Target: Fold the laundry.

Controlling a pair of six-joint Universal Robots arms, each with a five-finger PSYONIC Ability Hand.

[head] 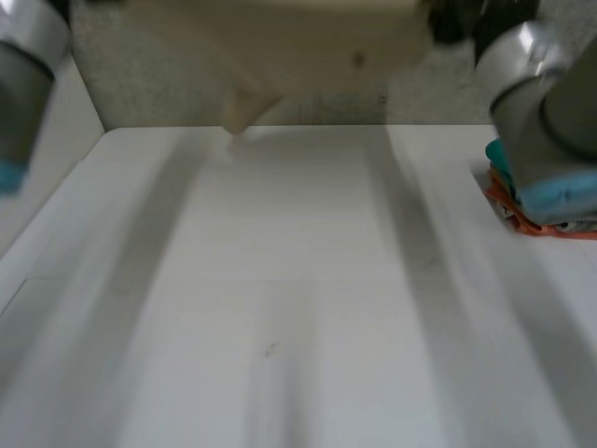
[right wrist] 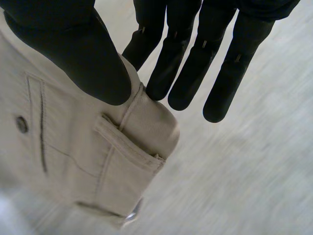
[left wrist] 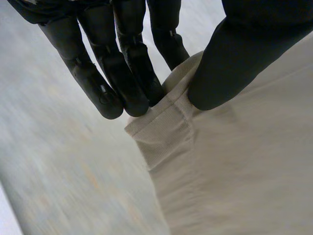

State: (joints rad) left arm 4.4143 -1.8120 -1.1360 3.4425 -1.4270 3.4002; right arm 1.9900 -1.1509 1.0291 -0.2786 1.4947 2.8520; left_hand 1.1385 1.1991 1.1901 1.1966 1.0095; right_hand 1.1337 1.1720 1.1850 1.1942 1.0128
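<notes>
A beige pair of trousers (head: 280, 47) hangs lifted over the far end of the white table (head: 280, 299), one lower corner pointing down near the table's back edge. My left hand (left wrist: 234, 63) is shut on it, pinching a stitched hem corner of the beige cloth (left wrist: 234, 171) between thumb and straight fingers (left wrist: 122, 78). At the waistband, my right hand (right wrist: 73, 54) pinches the trousers (right wrist: 73, 156) beside a belt loop, thumb on the outside and fingers (right wrist: 181, 73) behind. A buttoned back pocket lies just below that grip.
A stack of folded clothes (head: 506, 198), teal over orange, lies at the table's right edge, partly behind my right arm (head: 546, 121). My left arm (head: 19, 84) stands at the far left. A grey wall (head: 149, 84) runs behind the table.
</notes>
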